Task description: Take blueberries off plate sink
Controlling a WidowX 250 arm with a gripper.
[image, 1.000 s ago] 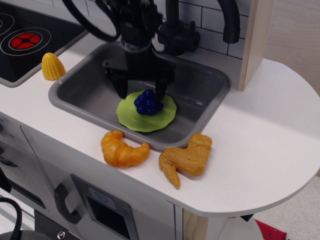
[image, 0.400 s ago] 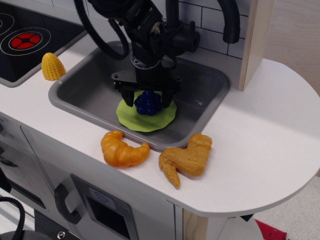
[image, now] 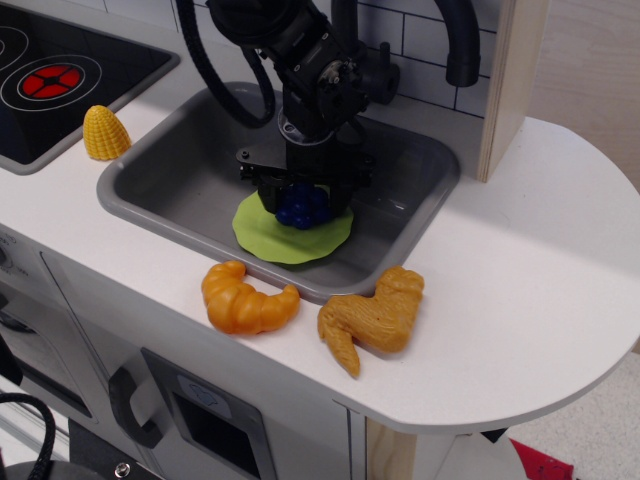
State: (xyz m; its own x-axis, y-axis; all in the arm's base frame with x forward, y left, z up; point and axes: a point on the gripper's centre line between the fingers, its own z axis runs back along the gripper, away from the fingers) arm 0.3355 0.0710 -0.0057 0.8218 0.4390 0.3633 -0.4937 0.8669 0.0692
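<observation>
The dark-blue blueberries (image: 303,207) sit on the lime-green plate (image: 283,237), which lies on the floor of the grey sink (image: 176,177). My black gripper (image: 304,203) has come straight down over the berries. Its fingers (image: 270,196) stand close on either side of the cluster and look closed against it. The berries still rest on the plate. The gripper body hides the top of the cluster and the plate's far edge.
An orange croissant (image: 246,299) and a tan chicken piece (image: 374,318) lie on the white counter in front of the sink. A yellow corn piece (image: 104,132) stands at the left by the black stovetop (image: 50,80). A black faucet (image: 372,60) stands behind the sink.
The gripper has moved down and slightly right onto the blueberries, and its fingers have narrowed from wide apart to tight around the cluster.
</observation>
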